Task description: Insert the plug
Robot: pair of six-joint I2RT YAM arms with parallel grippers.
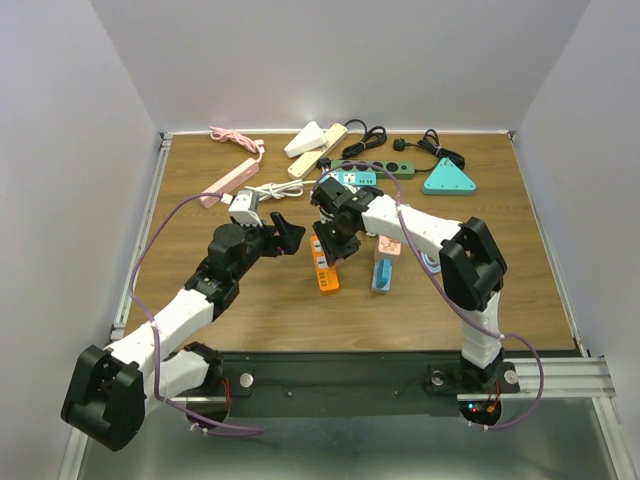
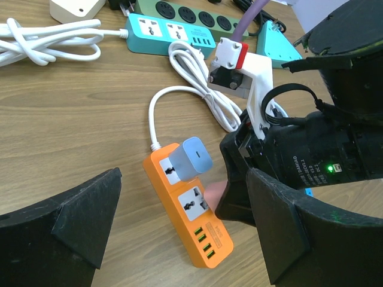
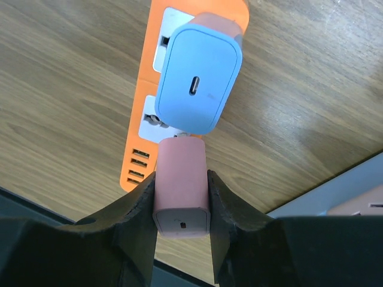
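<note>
An orange power strip (image 2: 189,226) lies on the wooden table, also in the top view (image 1: 325,268) and the right wrist view (image 3: 139,146). A light blue charger (image 3: 198,72) sits plugged in its first socket, seen too in the left wrist view (image 2: 190,158). My right gripper (image 3: 181,191) is shut on a pink charger plug (image 3: 181,188), held just above the strip's second socket (image 2: 192,204); its pink tip (image 2: 216,191) shows beside that socket. My left gripper (image 2: 179,227) is open and empty, hovering left of the strip (image 1: 285,236).
A teal power strip (image 2: 170,31), a dark green strip (image 2: 191,13) and coiled white cables (image 2: 197,78) lie behind. A pink strip (image 1: 228,183), a cream strip (image 1: 312,140), a teal triangular strip (image 1: 448,179) and a blue strip (image 1: 383,272) lie around.
</note>
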